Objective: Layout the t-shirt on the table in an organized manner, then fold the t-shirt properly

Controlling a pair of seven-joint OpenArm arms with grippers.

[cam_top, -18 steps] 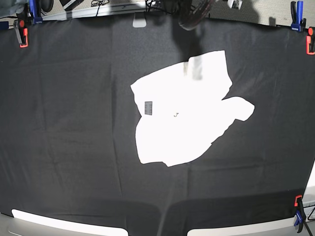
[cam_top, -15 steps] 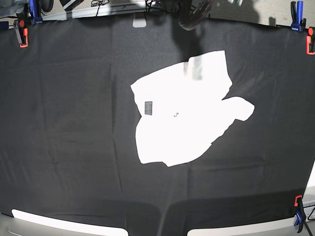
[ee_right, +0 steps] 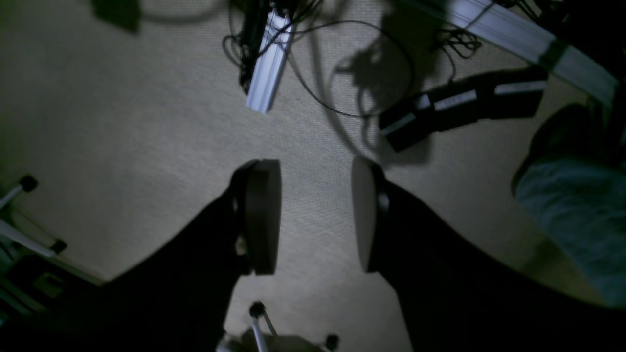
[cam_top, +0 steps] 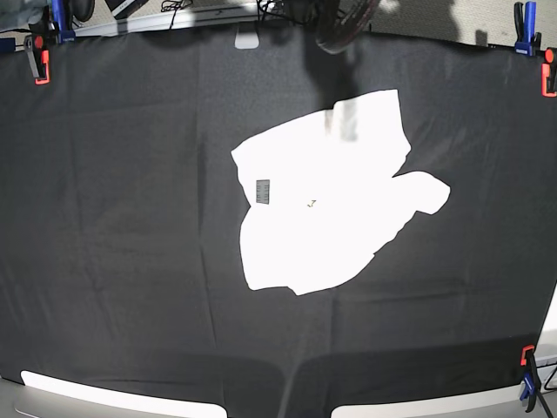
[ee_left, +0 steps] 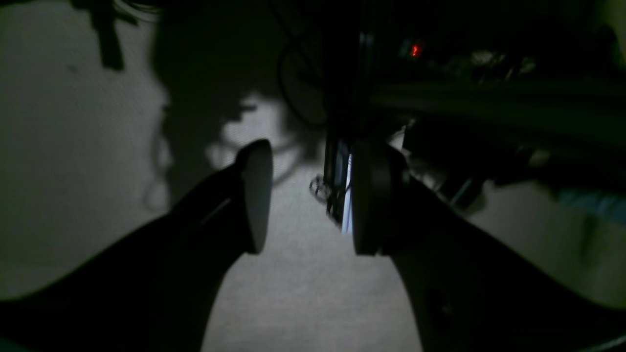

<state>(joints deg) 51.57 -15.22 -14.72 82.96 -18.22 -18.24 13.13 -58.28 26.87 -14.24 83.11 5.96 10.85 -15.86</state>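
— What do you have in your grippers?

— Nothing in either. My left gripper (ee_left: 310, 198) has its two rounded pads parted with a clear gap, carpet, a cable and the end of a dark post showing between them. My right gripper (ee_right: 315, 217) stands the same: two dark oval pads apart, empty. Both hang over pale, finely woven floor, not over the table (cam_top: 113, 218).

— What lies past your fingertips?

— Beyond the right gripper, one pale aluminium rail (ee_right: 269, 61) with black cables tangled round it, and farther right one black box (ee_right: 459, 107) with white labels. Beyond the left gripper it is too dim to name much, apart from one small red light (ee_left: 414, 50).

— And the t-shirt?

— One t-shirt (cam_top: 326, 205), white soft cloth, lying on the table, well apart from both grippers, which do not appear in the base view. It lies crumpled in an uneven blob, plain side up, with one small grey label (cam_top: 263, 191) near its left edge. Its long axis runs diagonally, from the near left to the far right, with one lobe jutting right. Which end is the collar I cannot tell.

— The table itself?

— Wrinkled matte black cloth, with clamps at the edges: I count five, orange and blue, such as one (cam_top: 37, 59) at the far left corner.
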